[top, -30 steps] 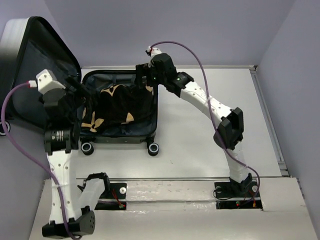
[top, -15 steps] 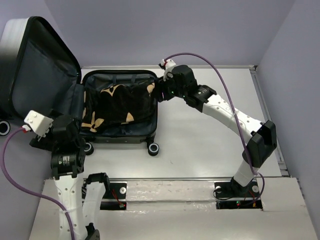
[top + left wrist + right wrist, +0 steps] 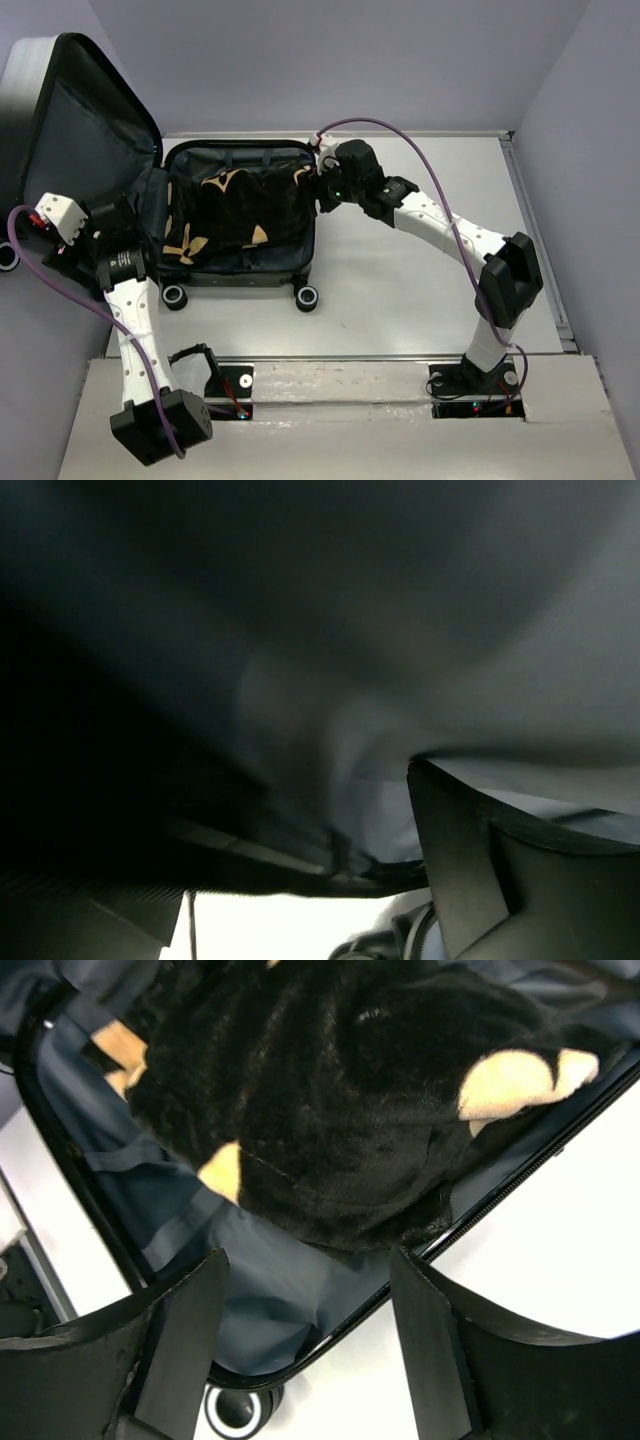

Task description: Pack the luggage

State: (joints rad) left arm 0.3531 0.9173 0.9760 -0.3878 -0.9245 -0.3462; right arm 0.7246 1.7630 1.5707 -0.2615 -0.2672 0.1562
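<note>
Table: a white table is carrying the luggage on its left part.
Room: pale purple walls are closing in behind and on both sides.
Luggage: it is lying open, its base flat and its wheels pointing toward the arms. The lid is standing up, leaning left past the table edge.
Cloth: a black cloth with tan flowers is filling most of the base.
Right gripper: it is hovering over the base's right edge, jaws spread and holding nothing.
Left gripper: it is sitting by the lid's near edge, jaws standing wide. Grey lining is filling its view; whether it is touching is unclear.
Change: a second ago the left arm was reaching over the hinge and is now drawn back left. The right gripper has been shifting from the far rim to the right edge. Lid and cloth are staying put.
</note>
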